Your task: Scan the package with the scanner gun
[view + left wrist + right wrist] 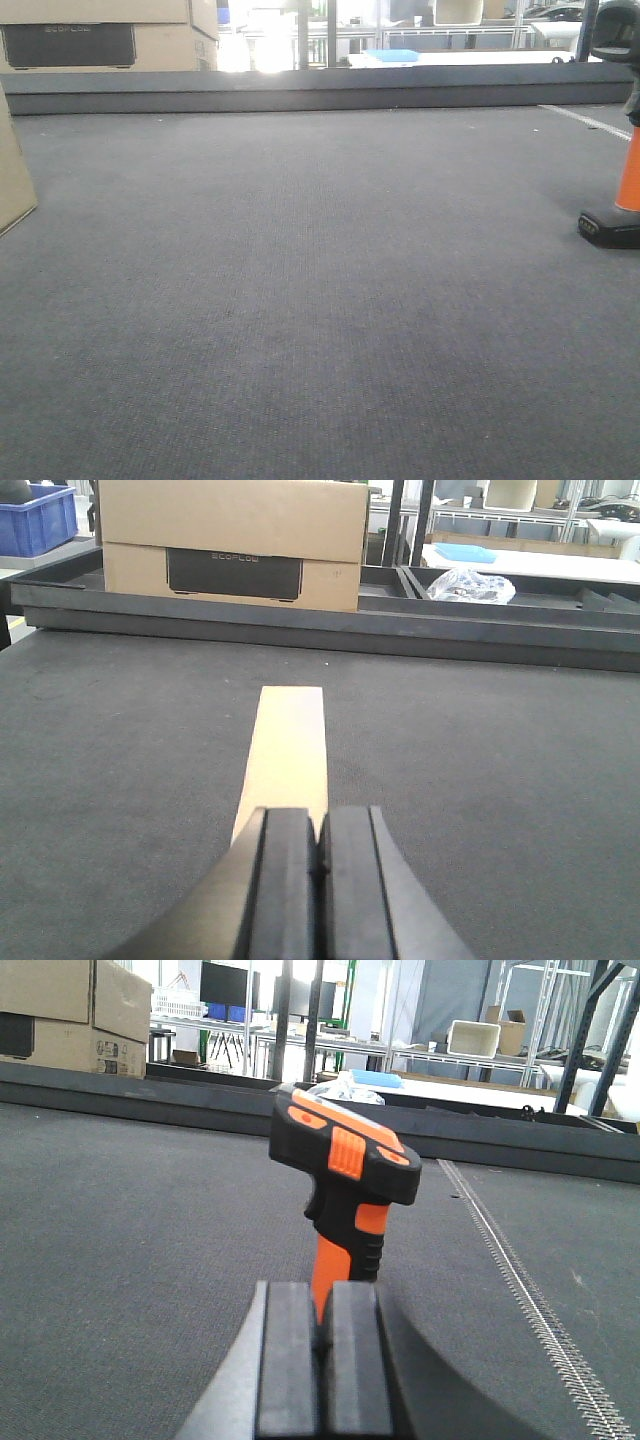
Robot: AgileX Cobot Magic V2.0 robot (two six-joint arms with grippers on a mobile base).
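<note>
1. The left claw [318, 855] is pinching the near edge of the package [287, 745], pads closed on the thin board; this flat, stiff, light-looking cardboard is showing only a narrow tan strip.
2. The right claw [322, 1330] is clamping the scanner gun [345, 1175] low on its orange handle; the ribbed hard plastic is probably giving good purchase.
3. Both things are sitting over the dark, felt-like table [300, 300], package far left, scanner far right.
4. Beyond, a bigger cardboard box [235, 545] is resting behind the raised ledge.
</note>
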